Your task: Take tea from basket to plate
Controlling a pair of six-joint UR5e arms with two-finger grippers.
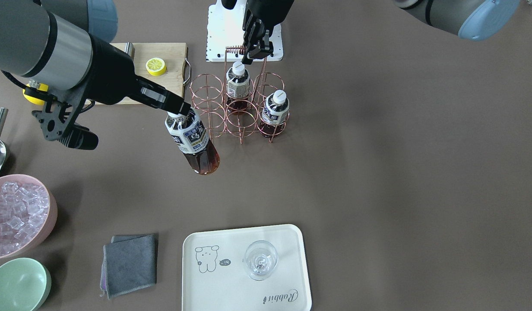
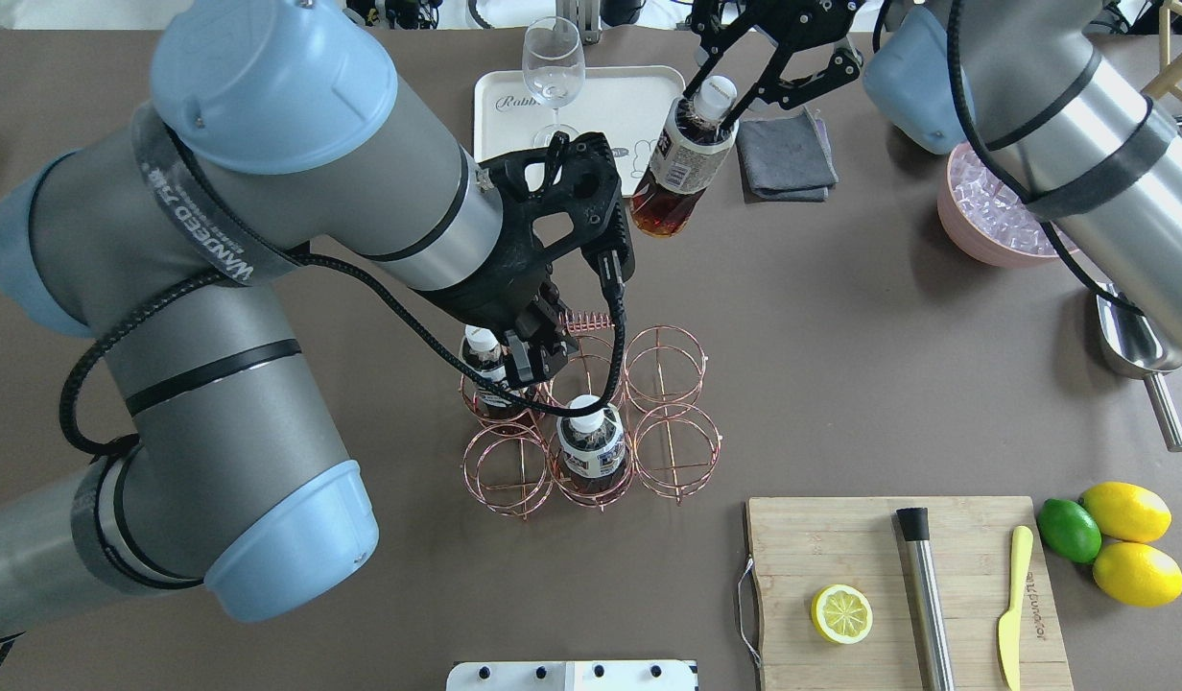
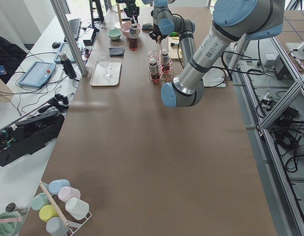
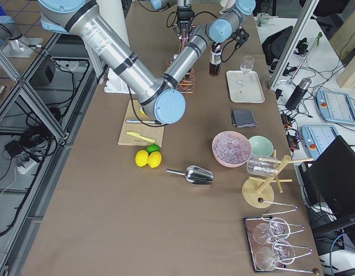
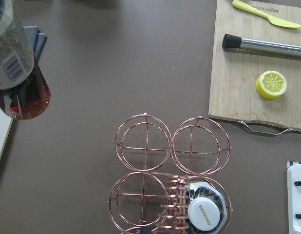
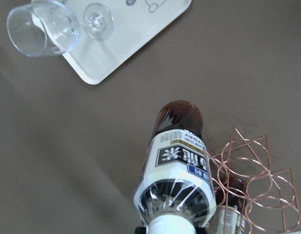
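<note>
The tea (image 1: 192,140) hangs under the right fingers (image 1: 171,103) above the bench (image 1: 378,172), with the basket (image 5: 145,148) holding two bottles (image 1: 275,110) behind them and the plate (image 1: 231,293) bearing a glass (image 1: 260,260) beyond them.

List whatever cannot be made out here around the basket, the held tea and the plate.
- The left hand: whether it clamps the basket handle; its own fingers and cable cover the contact in the front-facing and overhead views.
- The tea: cap mostly cut off by the bottom edge of the right wrist view.
- The plate: bear drawing partly hidden by the left wrist and tea, overhead view.
</note>
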